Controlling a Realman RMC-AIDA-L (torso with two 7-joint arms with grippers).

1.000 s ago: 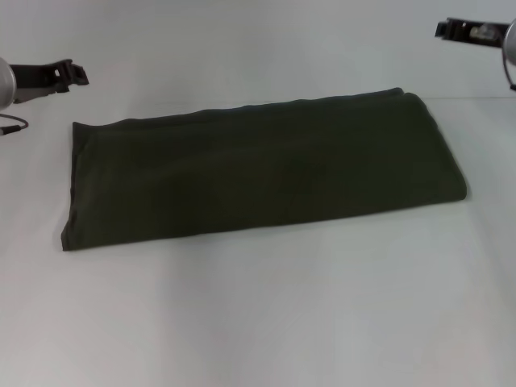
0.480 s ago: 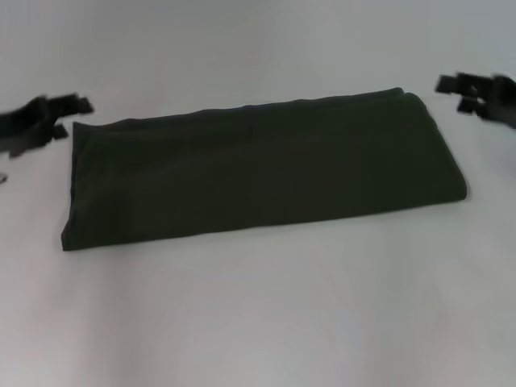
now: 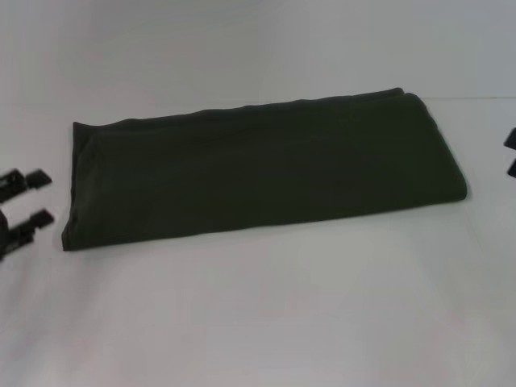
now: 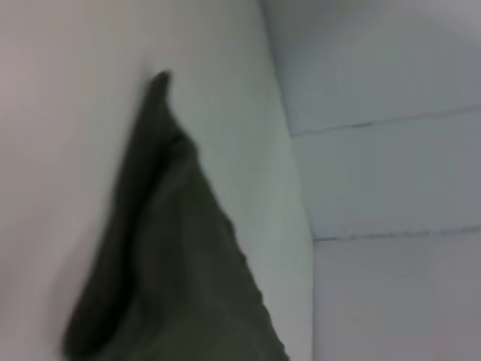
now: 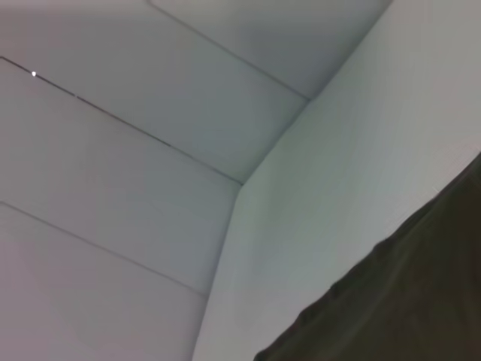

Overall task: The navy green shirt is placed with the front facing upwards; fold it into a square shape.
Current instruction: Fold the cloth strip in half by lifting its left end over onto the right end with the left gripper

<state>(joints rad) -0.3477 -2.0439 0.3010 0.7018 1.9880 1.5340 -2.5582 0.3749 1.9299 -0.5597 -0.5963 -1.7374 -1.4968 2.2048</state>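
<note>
The navy green shirt (image 3: 258,169) lies folded into a long dark band across the white table, with no lettering showing. At the shirt's near left corner, a little clear of the cloth, my left gripper (image 3: 45,198) is open with nothing between its fingers. Only two dark fingertips of my right gripper (image 3: 511,153) show at the picture's right edge, level with the shirt's right end, apart and empty. The left wrist view shows the shirt (image 4: 165,248) end-on. The right wrist view shows a corner of the shirt (image 5: 406,301).
The white table (image 3: 266,314) spreads in front of the shirt. A pale panelled wall (image 5: 113,150) rises behind the table's far edge.
Both grippers have come nearer, from beside the shirt's far corners. The left now sits by the near left corner. The right has slid almost out of the picture. The shirt has not moved.
</note>
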